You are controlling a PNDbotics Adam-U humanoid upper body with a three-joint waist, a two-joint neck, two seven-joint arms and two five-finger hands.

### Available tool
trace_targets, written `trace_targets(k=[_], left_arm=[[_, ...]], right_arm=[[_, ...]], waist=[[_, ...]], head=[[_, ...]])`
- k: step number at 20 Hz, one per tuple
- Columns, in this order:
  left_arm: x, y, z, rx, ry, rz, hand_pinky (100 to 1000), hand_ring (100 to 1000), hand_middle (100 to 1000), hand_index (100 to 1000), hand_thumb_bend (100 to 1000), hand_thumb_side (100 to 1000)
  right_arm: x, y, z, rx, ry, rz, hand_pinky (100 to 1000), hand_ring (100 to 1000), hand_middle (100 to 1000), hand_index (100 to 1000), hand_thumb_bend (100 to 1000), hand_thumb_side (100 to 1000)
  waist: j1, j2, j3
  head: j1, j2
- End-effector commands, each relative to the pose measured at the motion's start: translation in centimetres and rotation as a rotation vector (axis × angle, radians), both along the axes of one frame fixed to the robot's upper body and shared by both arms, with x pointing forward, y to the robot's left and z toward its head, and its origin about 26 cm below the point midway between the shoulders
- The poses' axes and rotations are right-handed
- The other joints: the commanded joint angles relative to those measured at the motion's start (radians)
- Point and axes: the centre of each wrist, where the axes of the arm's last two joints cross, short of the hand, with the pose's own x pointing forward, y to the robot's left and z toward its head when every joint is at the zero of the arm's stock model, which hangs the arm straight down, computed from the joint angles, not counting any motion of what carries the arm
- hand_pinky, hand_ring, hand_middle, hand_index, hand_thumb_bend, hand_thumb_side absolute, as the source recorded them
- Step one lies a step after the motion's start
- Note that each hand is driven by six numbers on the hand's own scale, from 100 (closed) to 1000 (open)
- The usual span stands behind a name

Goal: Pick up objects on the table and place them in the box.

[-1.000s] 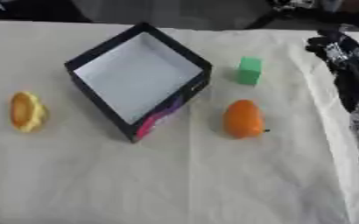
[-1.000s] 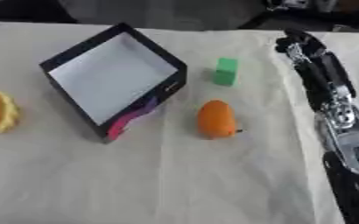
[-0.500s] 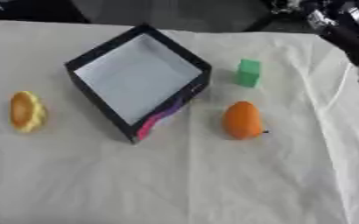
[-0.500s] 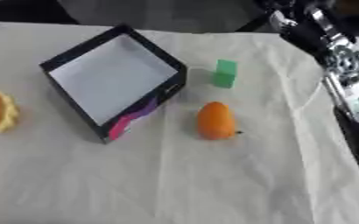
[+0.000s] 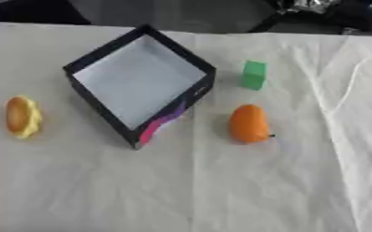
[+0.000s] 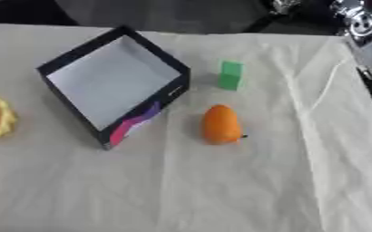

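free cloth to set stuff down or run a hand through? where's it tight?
Widest bare patch: the near cloth, below the box and orange fruit. Also free: the strip right of the green block and fruit, and between the yellow object and box. Tightest: box, block and fruit clustered mid-table.

place: you're at a staged lab-style test setup | evidence: tabletop (image 5: 221,190) draped in wrinkled cream cloth (image 5: 332,90) | props: you see toy-like items spaced apart around a black box (image 5: 138,86) | far edge: dark, blurred clutter
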Motion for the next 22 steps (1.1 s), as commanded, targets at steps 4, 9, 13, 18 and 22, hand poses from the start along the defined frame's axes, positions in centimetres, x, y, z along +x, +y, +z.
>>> trace_targets(k=[4, 9, 13, 18, 22], left_arm=[[0.0, 0.4, 0.9, 0.029, -0.021, -0.005, 858, 765, 792, 875, 100, 759], [0.0, 0.4, 0.9, 0.029, -0.021, -0.004, 858, 765, 792, 875, 100, 759], [0.0, 0.4, 0.8, 0.030, -0.019, -0.005, 857, 765, 792, 873, 100, 759], [-0.1, 0.5, 0.8, 0.033, -0.016, -0.006, 855, 765, 790, 872, 100, 760], [0.0, 0.5, 0.8, 0.034, -0.015, -0.004, 855, 765, 789, 871, 100, 760]], right_arm=[[1.5, -1.8, 1.1, -0.180, 0.067, 0.025, 937, 862, 827, 916, 100, 450], [2.0, -1.4, 0.6, -0.316, 0.119, 0.114, 936, 856, 815, 913, 100, 313], [2.0, -1.9, 0.1, -0.365, 0.163, 0.179, 938, 849, 804, 910, 100, 245], [2.2, -2.0, -0.4, -0.393, 0.190, 0.200, 946, 841, 794, 907, 157, 315], [2.3, -1.4, -0.9, -0.387, 0.214, 0.232, 956, 845, 796, 911, 170, 311]], waist=[[-0.013, -0.029, 0.002], [-0.016, -0.028, 0.002], [-0.017, -0.028, 0.001], [-0.020, -0.030, 0.001], [-0.023, -0.030, 0.002]], head=[[-0.007, -0.001], [-0.005, -0.001], [-0.002, -0.001], [-0.006, -0.001], [-0.005, -0.001]])
